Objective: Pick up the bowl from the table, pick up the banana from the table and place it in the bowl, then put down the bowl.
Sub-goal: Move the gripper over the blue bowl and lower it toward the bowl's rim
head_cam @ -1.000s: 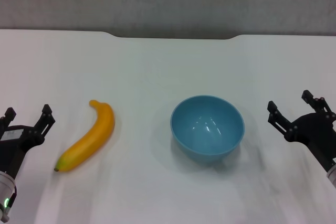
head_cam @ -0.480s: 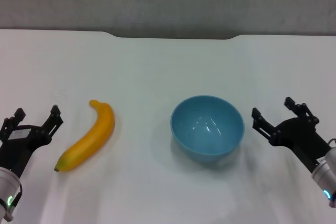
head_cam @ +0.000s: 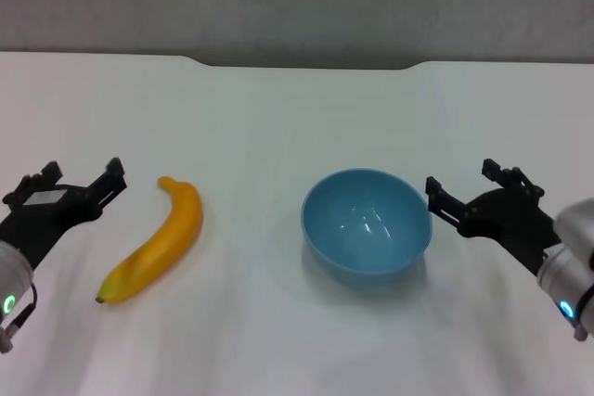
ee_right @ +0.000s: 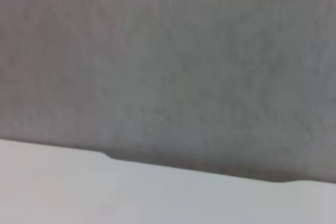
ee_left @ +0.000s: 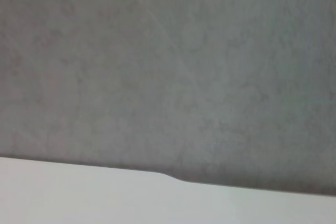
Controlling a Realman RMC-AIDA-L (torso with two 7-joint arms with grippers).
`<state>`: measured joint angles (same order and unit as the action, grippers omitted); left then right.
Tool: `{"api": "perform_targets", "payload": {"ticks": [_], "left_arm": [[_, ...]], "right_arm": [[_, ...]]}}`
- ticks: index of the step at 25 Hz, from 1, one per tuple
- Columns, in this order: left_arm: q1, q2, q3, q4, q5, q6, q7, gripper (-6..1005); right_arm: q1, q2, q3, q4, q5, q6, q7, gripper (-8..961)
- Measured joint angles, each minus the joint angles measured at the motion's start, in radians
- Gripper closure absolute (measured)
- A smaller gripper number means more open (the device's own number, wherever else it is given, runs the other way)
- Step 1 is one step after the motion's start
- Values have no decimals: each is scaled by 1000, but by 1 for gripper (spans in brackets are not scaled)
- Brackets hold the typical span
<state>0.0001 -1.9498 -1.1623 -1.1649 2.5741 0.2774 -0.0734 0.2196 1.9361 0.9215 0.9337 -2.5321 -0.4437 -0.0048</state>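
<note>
Bowl [head_cam: 367,223], light blue, sits upright just right of frame centre on the white desk [head_cam: 278,118] in the head view. Banana [head_cam: 154,243] lies at centre-left, well apart from the bowl. Right end effector [head_cam: 470,188], fingers spread wide and holding nothing, sits just beside the bowl's right rim. Left end effector [head_cam: 82,179], likewise wide open and empty, is near the banana's left side. Left wrist view: desk edge [ee_left: 105,198] below a grey wall [ee_left: 168,66]. Right wrist view: the same desk edge and wall.
</note>
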Motion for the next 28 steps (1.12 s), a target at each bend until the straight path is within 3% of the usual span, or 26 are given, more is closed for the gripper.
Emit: {"api": "perform_targets", "payload": {"ticks": [3, 5, 7, 10, 13, 19, 28], "left_arm": [[17, -22, -66, -101, 49, -175, 12, 91], [21, -28, -94, -150, 52, -274, 31, 91], [17, -37, -130, -202, 49, -390, 53, 91], [6, -64, -192, -237, 48, -513, 98, 91], [-2, -81, -234, -244, 40, -584, 144, 91], [-12, -81, -260, -234, 24, -606, 152, 92], [-13, -84, -257, -223, 28, -598, 154, 91]], "right_arm": [[-53, 13, 116, 171, -81, 250, -52, 46], [-68, 41, 207, 277, -116, 463, -101, 46], [-61, 62, 278, 343, -127, 636, -138, 46], [-13, 67, 341, 388, -104, 830, -151, 47], [21, 67, 371, 389, -79, 905, -150, 48], [41, 70, 403, 368, -72, 939, -138, 47], [141, 71, 410, 168, 28, 882, -164, 46]]}}
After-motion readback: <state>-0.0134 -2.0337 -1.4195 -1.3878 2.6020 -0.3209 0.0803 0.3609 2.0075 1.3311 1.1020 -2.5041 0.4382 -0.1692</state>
